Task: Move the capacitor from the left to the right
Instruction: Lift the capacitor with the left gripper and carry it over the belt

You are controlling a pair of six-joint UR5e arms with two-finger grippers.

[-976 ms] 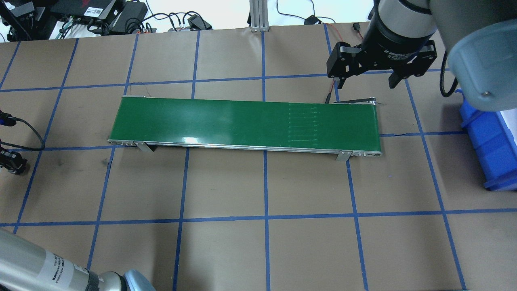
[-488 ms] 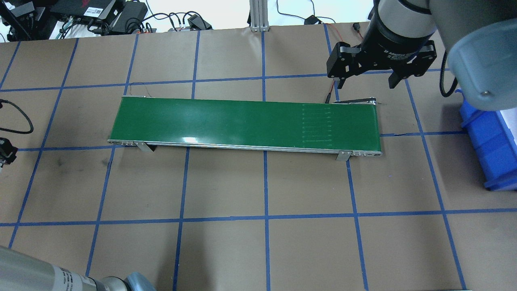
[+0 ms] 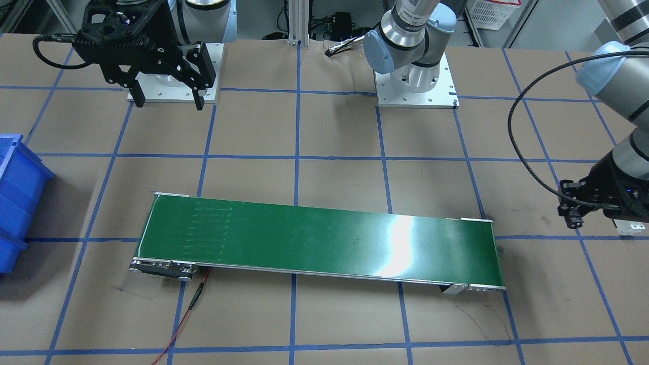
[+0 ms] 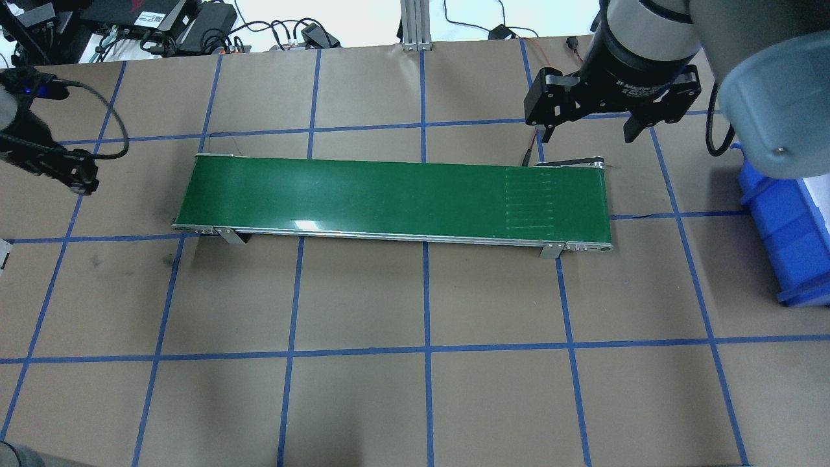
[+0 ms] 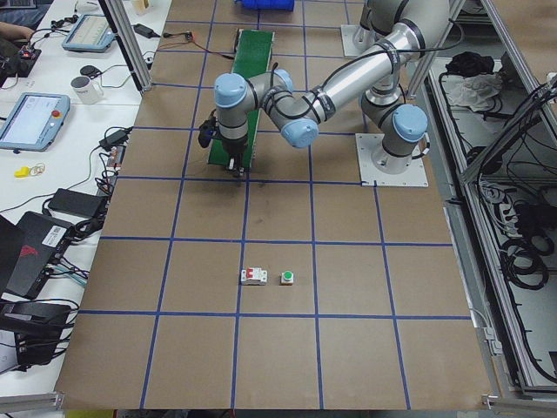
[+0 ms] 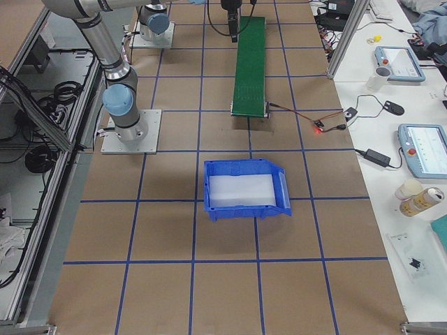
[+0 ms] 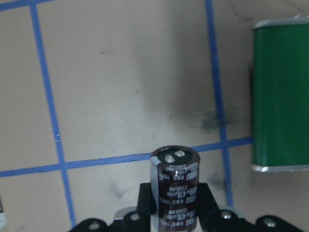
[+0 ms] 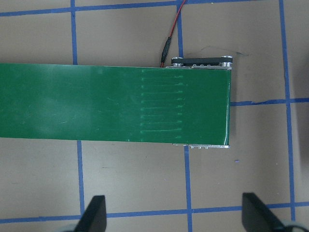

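The capacitor (image 7: 175, 186), a dark maroon cylinder with a silvery end, stands upright between the black fingers (image 7: 145, 195) of my left gripper (image 4: 76, 178). That gripper is shut on it. It hangs over the brown table just left of the green conveyor belt's (image 4: 395, 194) left end, also seen in the front view (image 3: 574, 215). My right gripper (image 4: 593, 126) is open and empty, high up near the belt's right end. Its fingertips (image 8: 94, 215) frame the belt's end in the right wrist view.
A blue bin (image 4: 784, 227) with a white liner stands on the table to the right of the belt. A white circuit breaker (image 5: 254, 276) and a green push button (image 5: 287, 278) lie on the table far to the robot's left. A red wire (image 3: 190, 304) runs from the belt's right end.
My left arm has swung from the near-left edge of the overhead view up toward the belt's left end. The pale marks on the belt have shifted right. The right gripper has not moved.
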